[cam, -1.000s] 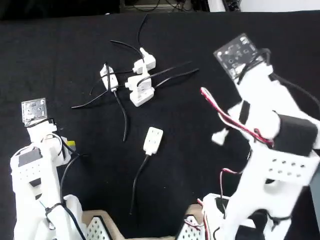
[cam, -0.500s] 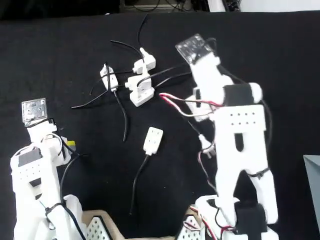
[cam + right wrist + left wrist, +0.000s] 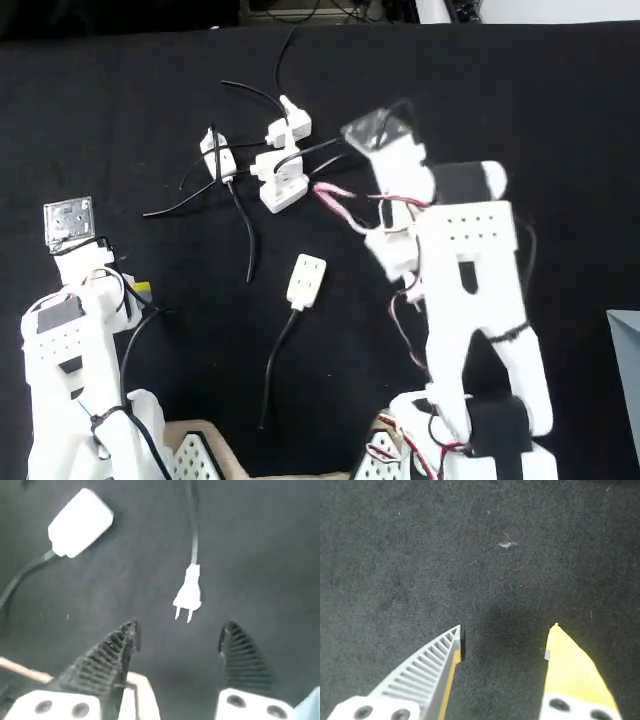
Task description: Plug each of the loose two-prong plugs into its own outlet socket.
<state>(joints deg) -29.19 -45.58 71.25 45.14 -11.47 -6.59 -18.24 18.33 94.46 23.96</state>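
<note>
- R gripper (image 3: 180, 627): jaws wide apart, nothing held; hangs over mat (image 3: 270, 540), just short of plug (image 3: 189, 594).
- plug: loose, flat on mat, prongs twd R gripper, cord runs away from it.
- socket (image 3: 80, 522): white block w/ cord, lies apart from plug.
- L gripper (image 3: 507, 627): jaws spread, empty, over bare mat, well apart from plug.
- cluster (image 3: 280, 170): white blocks w/ cords, farther back on mat.

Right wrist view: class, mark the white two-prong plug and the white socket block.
white two-prong plug (image 3: 189, 592): right wrist view, middle of its body.
white socket block (image 3: 80, 522): right wrist view, its flat face.
</note>
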